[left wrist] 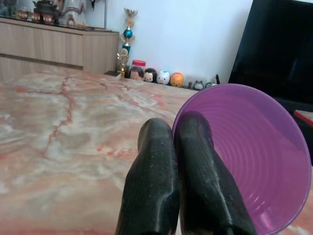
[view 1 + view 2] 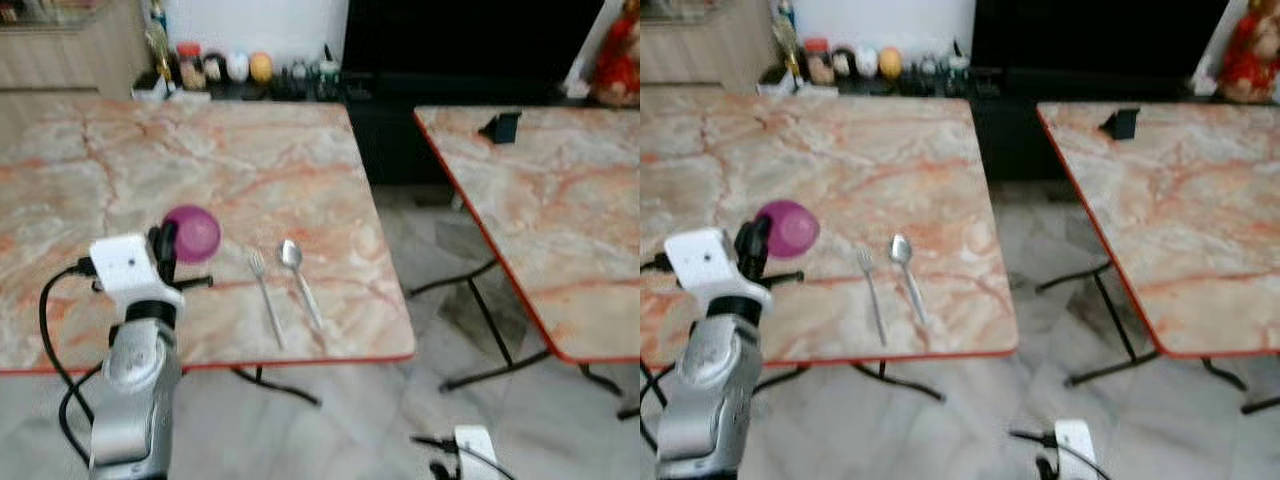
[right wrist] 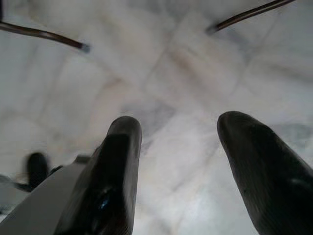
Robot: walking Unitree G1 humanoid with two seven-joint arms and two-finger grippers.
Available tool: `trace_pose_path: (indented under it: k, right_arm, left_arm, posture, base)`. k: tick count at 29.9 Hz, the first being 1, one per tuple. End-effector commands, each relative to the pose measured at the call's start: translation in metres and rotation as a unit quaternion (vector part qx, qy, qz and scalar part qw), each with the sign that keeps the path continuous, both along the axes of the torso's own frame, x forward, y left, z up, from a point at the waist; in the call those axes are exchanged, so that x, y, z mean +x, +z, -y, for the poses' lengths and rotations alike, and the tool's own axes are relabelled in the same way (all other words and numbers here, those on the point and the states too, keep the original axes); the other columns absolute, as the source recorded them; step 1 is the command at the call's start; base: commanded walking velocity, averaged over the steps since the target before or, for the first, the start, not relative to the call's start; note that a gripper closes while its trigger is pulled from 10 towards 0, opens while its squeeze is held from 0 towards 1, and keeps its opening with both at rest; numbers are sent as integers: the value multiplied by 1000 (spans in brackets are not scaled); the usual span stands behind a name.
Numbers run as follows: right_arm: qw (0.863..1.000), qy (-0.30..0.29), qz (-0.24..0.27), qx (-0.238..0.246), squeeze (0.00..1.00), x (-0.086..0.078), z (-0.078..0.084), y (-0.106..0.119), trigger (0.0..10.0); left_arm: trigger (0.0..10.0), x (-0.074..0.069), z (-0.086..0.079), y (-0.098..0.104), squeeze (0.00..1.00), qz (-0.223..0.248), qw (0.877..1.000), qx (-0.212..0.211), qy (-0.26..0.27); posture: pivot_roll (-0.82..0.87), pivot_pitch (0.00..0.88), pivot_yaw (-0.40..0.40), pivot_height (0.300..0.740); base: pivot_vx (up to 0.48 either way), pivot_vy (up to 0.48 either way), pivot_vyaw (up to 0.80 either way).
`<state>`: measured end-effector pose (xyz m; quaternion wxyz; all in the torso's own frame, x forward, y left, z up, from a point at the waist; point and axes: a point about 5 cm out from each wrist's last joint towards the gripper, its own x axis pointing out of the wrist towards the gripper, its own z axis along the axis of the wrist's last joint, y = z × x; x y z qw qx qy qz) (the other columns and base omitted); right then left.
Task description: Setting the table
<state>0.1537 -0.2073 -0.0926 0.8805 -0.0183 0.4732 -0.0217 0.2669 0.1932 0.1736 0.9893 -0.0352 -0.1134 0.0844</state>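
purple bowl [image 1: 244, 156] is held by the left gripper [image 1: 181, 161], whose two black fingers [image 1: 151, 186] are pressed together on the bowl's near rim, one finger lying inside the bowl and the other outside it. the bowl is carried tilted, its open mouth turned back toward the wrist, above the near part of the marble table [image 2: 200, 160]; whether its lower edge touches the tabletop cannot be told. just beyond the fingers, toward the robot's right, a fork [image 2: 266, 298] and a spoon [image 2: 300, 282] lie side by side on the table, close together but apart, handles pointing to the near edge. the step in hand is judged to be the placing of the bowl beside this cutlery. the next move is judged to call for the bowl to be levelled, lowered onto the bare marble beside the fork without the cutlery being knocked, and only then released. the right gripper [image 3: 178, 147] hangs idle over the tiled floor [image 3: 161, 73], its fingers spread apart and empty. a second table [image 2: 560, 200] stands well apart on the robot's right.
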Motion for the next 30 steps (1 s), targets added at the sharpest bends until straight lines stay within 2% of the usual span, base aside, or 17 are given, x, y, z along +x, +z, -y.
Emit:
trace_pose_path:
  k: [1,5,11,30]
  right_arm:
    - [1000,6,3,-1,0,1,-2,0,10000]
    - [1000,8,1,-3,0,1,-2,0,10000]
    - [1000,5,2,-2,0,-1,-3,0,10000]
    - [1000,-8,8,1,0,5,-1,2,10000]
  left_arm:
    - [10000,-1,-4,2,0,6,1000,0,5]
    - [10000,0,-2,1,0,6,1000,-5,0]
    - [10000,0,2,0,0,6,1000,-4,-8]
    - [10000,6,8,6,0,12,1000,-4,-19]
  posture:
    - [75,0,-78,740]
    - [69,0,-76,740]
    - [67,0,-77,740]
    - [47,0,-71,740]
  base:
    - [0,-349,0]
    - [0,-352,0]
    - [0,-345,667]
    - [0,-337,0]
